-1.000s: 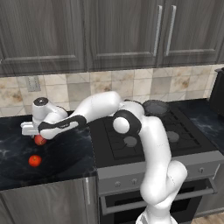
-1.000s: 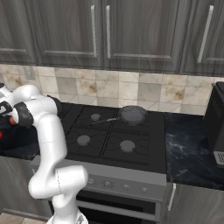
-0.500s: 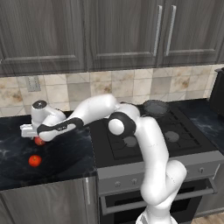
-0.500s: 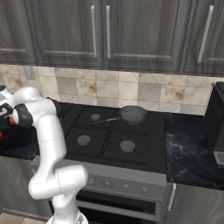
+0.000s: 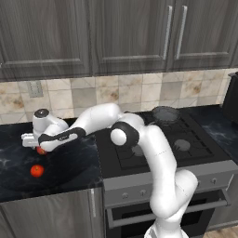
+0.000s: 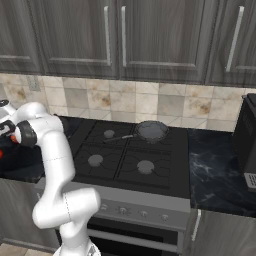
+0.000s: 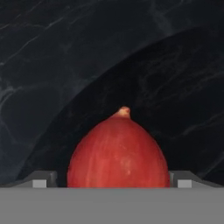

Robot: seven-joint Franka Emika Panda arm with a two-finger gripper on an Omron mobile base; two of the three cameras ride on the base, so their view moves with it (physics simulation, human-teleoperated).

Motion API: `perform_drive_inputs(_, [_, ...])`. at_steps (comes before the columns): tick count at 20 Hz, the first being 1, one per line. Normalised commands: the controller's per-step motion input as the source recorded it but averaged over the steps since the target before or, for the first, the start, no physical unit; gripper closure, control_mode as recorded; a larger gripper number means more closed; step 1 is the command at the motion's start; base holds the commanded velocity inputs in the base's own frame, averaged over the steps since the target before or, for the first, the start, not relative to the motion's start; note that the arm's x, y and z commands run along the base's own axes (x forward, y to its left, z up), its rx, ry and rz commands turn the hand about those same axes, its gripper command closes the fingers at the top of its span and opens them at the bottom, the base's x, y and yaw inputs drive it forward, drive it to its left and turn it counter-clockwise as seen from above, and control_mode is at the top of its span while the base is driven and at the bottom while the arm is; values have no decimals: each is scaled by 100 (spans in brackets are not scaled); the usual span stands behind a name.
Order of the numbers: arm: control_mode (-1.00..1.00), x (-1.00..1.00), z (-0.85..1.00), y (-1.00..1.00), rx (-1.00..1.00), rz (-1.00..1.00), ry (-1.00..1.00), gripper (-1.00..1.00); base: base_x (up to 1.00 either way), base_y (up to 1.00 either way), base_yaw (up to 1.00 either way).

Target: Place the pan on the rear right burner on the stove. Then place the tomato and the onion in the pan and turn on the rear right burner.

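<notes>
The tomato [image 5: 36, 171] lies nearest on the black marble counter [image 5: 69, 172]. Behind it, the gripper [image 7: 113, 178] stands wide open around the onion [image 7: 118, 151]. The pan [image 6: 151, 131] sits on the stove's [image 6: 130, 165] rear right burner; tiled backsplash [image 6: 125, 102] and grey cabinets [image 6: 150, 40] behind.

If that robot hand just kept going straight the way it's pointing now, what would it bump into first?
Most likely the onion. In the hand view it sits dead ahead, right between the two open fingers of the hand, with the black counter behind it. How near it is is hard to judge, though it looks very close.
</notes>
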Motion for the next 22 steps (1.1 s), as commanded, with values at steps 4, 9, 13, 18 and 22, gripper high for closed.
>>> perform_drive_inputs(4, [-100, 12, -22, 9, 0, 0, 0, -100, 0, 0, 0])
perform_drive_inputs(9, [-100, 7, -20, 17, 0, 0, 0, 100, 0, 0, 0])
perform_drive_inputs(13, [-100, 0, -1, 3, 0, 0, 0, 100, 0, 0, 0])
perform_drive_inputs(18, [-100, -5, 3, 0, 0, 0, -1, 100, 0, 0, 0])
perform_drive_inputs(22, [-100, -8, 7, -1, -2, 0, -8, 100, 0, 0, 0])
